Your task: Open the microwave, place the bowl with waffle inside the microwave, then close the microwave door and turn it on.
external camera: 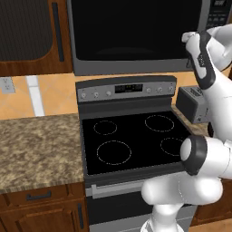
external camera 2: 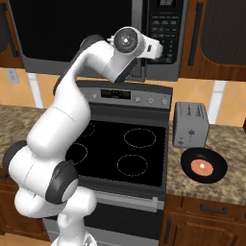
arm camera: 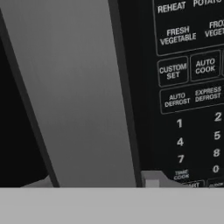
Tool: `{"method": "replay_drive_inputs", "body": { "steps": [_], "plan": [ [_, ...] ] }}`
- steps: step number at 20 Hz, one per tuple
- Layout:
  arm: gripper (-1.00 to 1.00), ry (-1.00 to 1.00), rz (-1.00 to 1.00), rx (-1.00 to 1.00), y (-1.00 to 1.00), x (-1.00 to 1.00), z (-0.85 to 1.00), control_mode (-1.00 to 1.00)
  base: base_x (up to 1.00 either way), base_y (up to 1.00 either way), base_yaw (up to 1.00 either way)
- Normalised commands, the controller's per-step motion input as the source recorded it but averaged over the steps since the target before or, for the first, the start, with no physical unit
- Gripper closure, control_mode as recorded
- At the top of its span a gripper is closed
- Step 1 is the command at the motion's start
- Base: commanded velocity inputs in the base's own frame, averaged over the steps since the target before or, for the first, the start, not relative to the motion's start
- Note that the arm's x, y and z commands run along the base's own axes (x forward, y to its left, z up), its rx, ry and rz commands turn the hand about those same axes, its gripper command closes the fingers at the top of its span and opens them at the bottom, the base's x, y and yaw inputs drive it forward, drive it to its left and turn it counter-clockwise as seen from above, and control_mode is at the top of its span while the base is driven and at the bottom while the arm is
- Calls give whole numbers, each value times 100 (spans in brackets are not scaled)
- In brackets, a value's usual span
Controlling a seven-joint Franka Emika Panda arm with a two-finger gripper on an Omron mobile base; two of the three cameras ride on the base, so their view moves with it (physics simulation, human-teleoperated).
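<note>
The microwave (external camera 2: 96, 33) hangs above the stove, and its wide black glass door (external camera: 136, 31) is closed. My gripper (external camera 2: 162, 49) is raised against the microwave's front, where the door's right edge meets the keypad (external camera 2: 166, 26). In the hand view, the door's vertical steel strip (arm camera: 83, 96) is very close, with the keypad (arm camera: 192, 87) to its right. My gripper (arm camera: 94, 183) is open, one fingertip low on each side of that strip. The black bowl with the waffle (external camera 2: 203, 166) sits on the counter right of the stove.
A grey toaster (external camera 2: 190, 124) stands on the right counter just behind the bowl. The black stovetop (external camera: 136, 140) lies under the arm, with its control panel (external camera: 127, 89) behind it. A granite counter (external camera: 36, 145) runs to the left. Wooden cabinets flank the microwave.
</note>
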Motion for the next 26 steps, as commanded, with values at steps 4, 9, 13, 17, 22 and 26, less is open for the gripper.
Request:
{"method": "replay_drive_inputs", "body": {
  "steps": [4,9,13,17,22,26],
  "plan": [
    [100,1,-18,-1,39,-97,7,-100,0,0,0],
    [100,3,-23,-5,51,-100,9,-100,0,0,0],
    [100,1,-24,-7,50,-100,0,-100,0,0,0],
    [100,-4,-26,-4,52,-100,0,-100,0,0,0],
    [100,-10,-23,-14,84,-100,0,-100,0,0,0],
    [100,-25,-18,-20,100,-100,-4,-100,0,0,0]
  ]
}}
